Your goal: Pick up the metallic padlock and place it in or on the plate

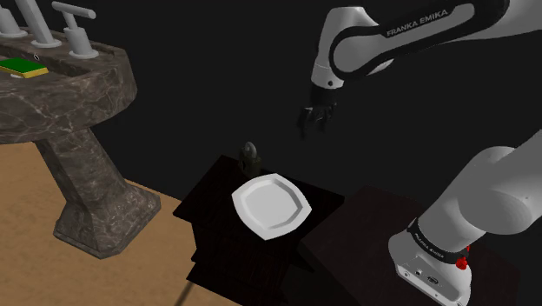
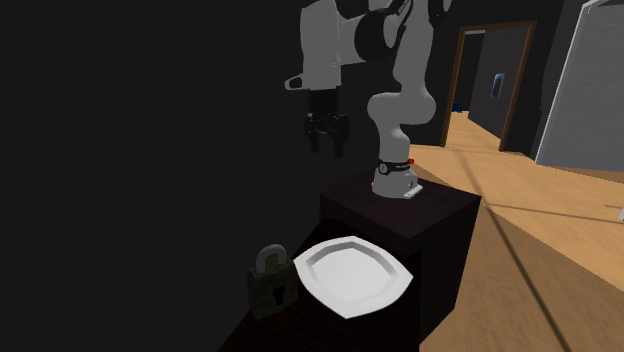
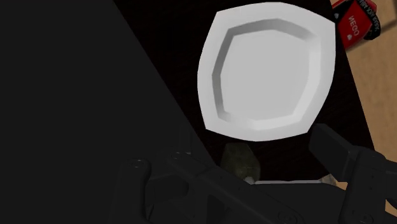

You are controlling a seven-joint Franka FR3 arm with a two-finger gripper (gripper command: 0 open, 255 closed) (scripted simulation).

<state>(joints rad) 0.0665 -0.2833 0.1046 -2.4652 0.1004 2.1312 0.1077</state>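
- While the end effector (image 1: 317, 117) hangs high above the dark counter (image 1: 213, 196), its fingers spread and holding nothing, the task looks to be at its opening step: the approach to the grasp.
- The padlock (image 1: 250, 158) stands upright, shackle up, just beside the rim of the white plate (image 1: 271, 207), on the plate's far side in the shoulder view. Whether the two touch I cannot tell.
- In the wrist view the padlock (image 3: 240, 160) lies between the two fingers but well below them, so nothing is clasped yet.
- The next move, as I judge it, calls for a slanting descent towards the lock with the fingers kept apart, closing across the lock's body rather than its shackle.
- The lock sits near the counter's edge on the side of the dark wall (image 2: 150, 150), so a nudge could tip it off, and that side offers little room.
- The plate's raised rim crowds the other side, so one finger must slip between lock and rim.
- Above the counter the air is open, and the carry to the plate would be short.
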